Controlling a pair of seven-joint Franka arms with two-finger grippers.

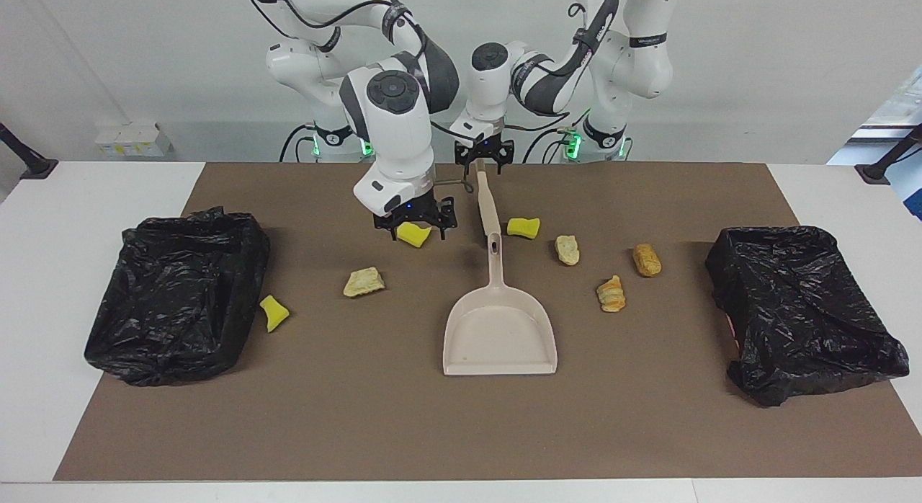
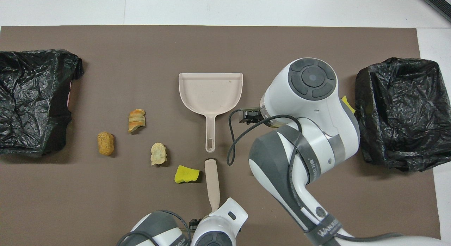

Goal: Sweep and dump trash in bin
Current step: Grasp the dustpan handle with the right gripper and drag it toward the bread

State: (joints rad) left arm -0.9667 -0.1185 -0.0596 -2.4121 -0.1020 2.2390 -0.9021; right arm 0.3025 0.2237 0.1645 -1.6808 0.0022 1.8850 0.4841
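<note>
Trash lies scattered on the brown mat (image 1: 461,431): one yellow sponge chunk (image 1: 414,235) sits nearer my base than my right gripper (image 1: 416,228), whose fingers hang spread high above the mat, a tan lump (image 1: 364,282) lies a little past it toward the dustpan's (image 1: 500,330) mouth end, and another yellow chunk (image 1: 274,313) rests against the black-lined bin (image 1: 176,294) at my right arm's end. My left gripper (image 1: 484,159) is over the top of the beige brush handle (image 1: 485,200); I cannot tell whether its fingers grip it. Beside that brush lies a third yellow chunk (image 1: 523,228), then three bread-like lumps (image 1: 612,294) strung toward the other bin (image 1: 799,308).
</note>
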